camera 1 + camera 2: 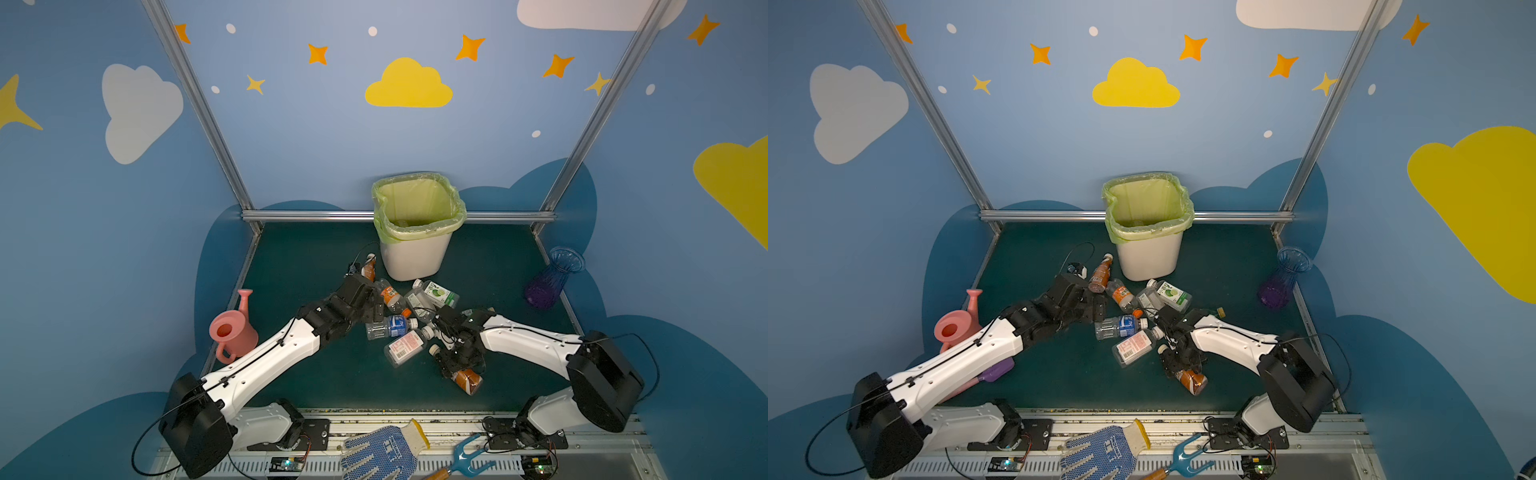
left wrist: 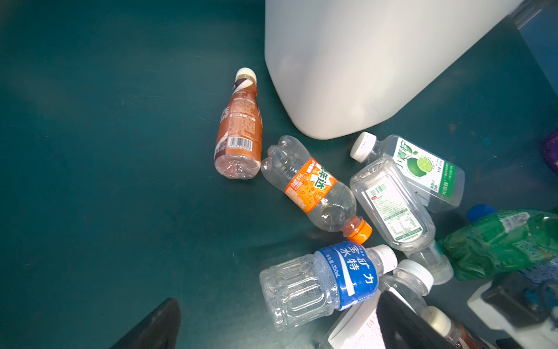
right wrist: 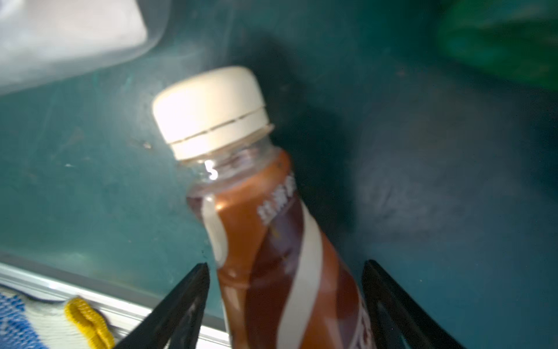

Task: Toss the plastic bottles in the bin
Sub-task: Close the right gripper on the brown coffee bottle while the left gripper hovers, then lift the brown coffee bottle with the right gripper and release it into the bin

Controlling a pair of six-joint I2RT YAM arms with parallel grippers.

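Observation:
The white bin (image 1: 417, 253) (image 1: 1148, 257) with its yellow-green liner stands at the back of the green mat. Several plastic bottles lie in front of it. My right gripper (image 1: 457, 368) (image 3: 285, 266) is open and straddles a brown bottle (image 1: 468, 381) (image 3: 271, 235) with a cream cap, a thin gap on each side. My left gripper (image 1: 372, 311) (image 2: 277, 302) is wide open above a blue-labelled bottle (image 1: 390, 326) (image 2: 326, 281). Further back lie an orange-labelled bottle (image 2: 311, 187), a second brown bottle (image 2: 240, 127) and a lime-labelled bottle (image 2: 422, 169). A green bottle (image 2: 498, 241) lies close by my right arm.
A pink watering can (image 1: 232, 328) stands at the left edge and a blue-purple vase (image 1: 552, 278) at the right. A dotted glove (image 1: 382, 451) and a blue hand fork (image 1: 465, 459) lie on the front rail. A purple trowel (image 1: 994, 370) sits under my left arm.

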